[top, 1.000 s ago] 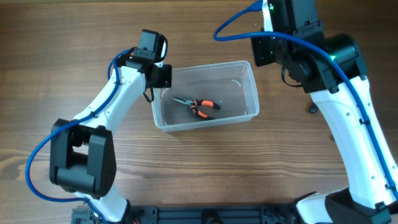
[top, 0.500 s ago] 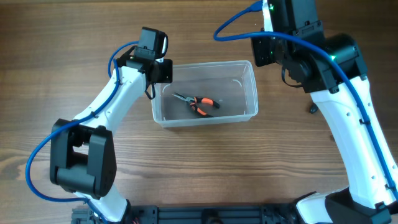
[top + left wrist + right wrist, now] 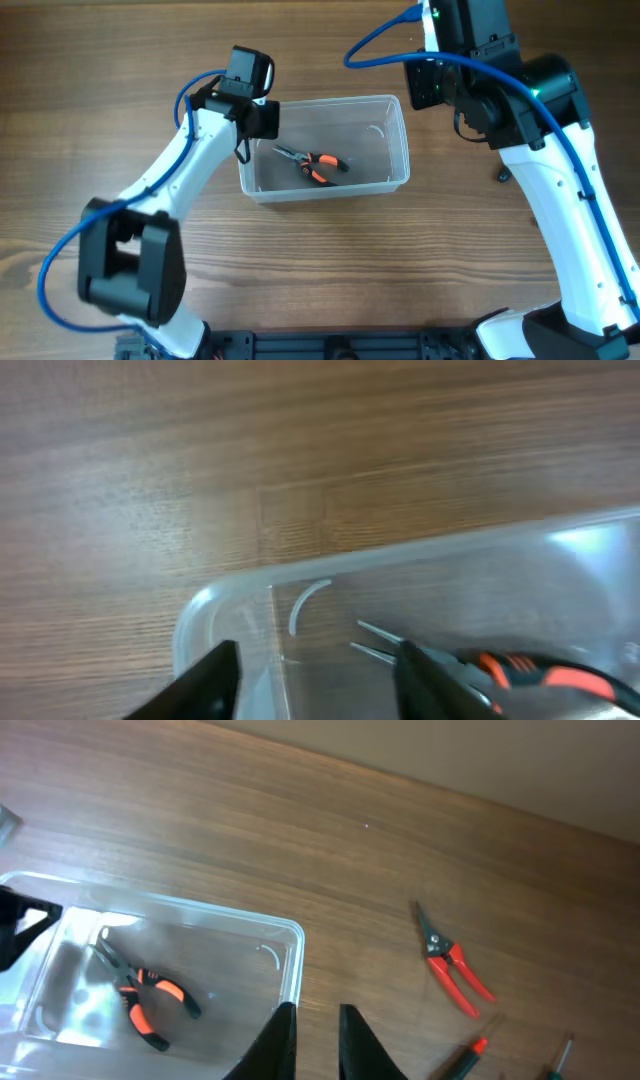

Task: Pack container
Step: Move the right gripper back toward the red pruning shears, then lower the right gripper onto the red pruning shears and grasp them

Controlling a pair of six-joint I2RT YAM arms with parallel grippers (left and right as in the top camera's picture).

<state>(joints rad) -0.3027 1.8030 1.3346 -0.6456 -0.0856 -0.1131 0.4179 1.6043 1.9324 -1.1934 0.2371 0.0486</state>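
Worktop (image 3: 100, 60) of wood grain carries the clear container (image 3: 403, 140) at its centre, between the two arms. Left claw (image 3: 318, 660) hangs at the container's left end, its fingers spread wide astride the end wall, clamped on nothing. Right claw (image 3: 317, 1020) hovers near the container's right end, fingers parted by a narrow gap, empty. Orange-handled long-nose pliers (image 3: 318, 167) lie inside the container. Red snips (image 3: 452, 960) lie on the worktop, well apart from it.
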